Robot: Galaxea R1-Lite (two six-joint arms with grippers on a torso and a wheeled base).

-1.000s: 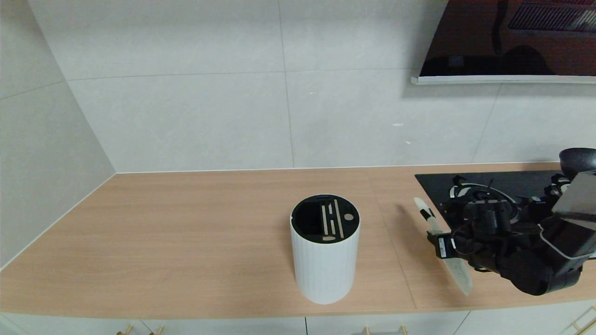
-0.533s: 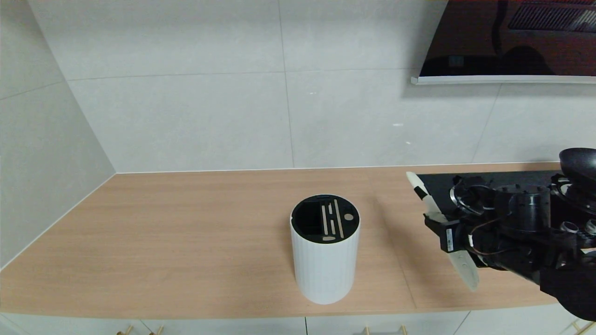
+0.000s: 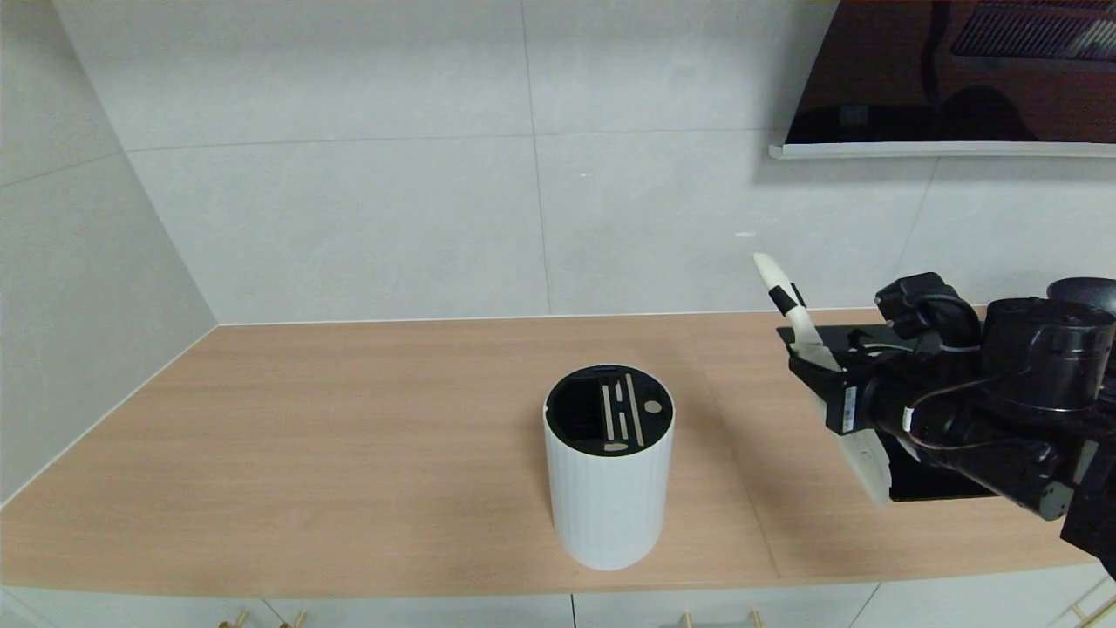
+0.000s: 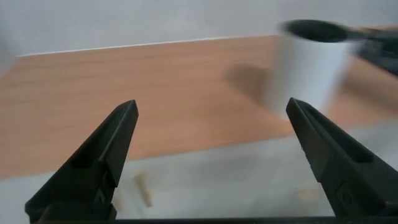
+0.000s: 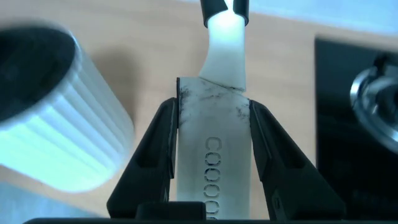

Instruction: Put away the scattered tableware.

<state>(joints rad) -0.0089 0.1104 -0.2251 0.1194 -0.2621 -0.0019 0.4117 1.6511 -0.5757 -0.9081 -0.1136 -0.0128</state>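
Right gripper (image 3: 830, 388) is clamping the white knife (image 3: 786, 298) at the blade's base, handle tilting up, above the counter (image 3: 349, 453) by the cooktop (image 3: 933, 485), right of the white holder (image 3: 609, 488). Left gripper (image 4: 214, 165) is hanging wide open near the counter's front edge.

White cylindrical plastic-looking holder (image 3: 609, 488): finely ribbed matt sides and a matt black slotted top. Pale wood-grain countertop (image 3: 349, 436): smooth, with a soft satin finish. Cream knife (image 3: 865, 458): matt blade with dark grey scuffs. Black cooktop (image 3: 937, 484): glossy. Grey wall tiles (image 3: 349, 218): matt, faintly mottled.
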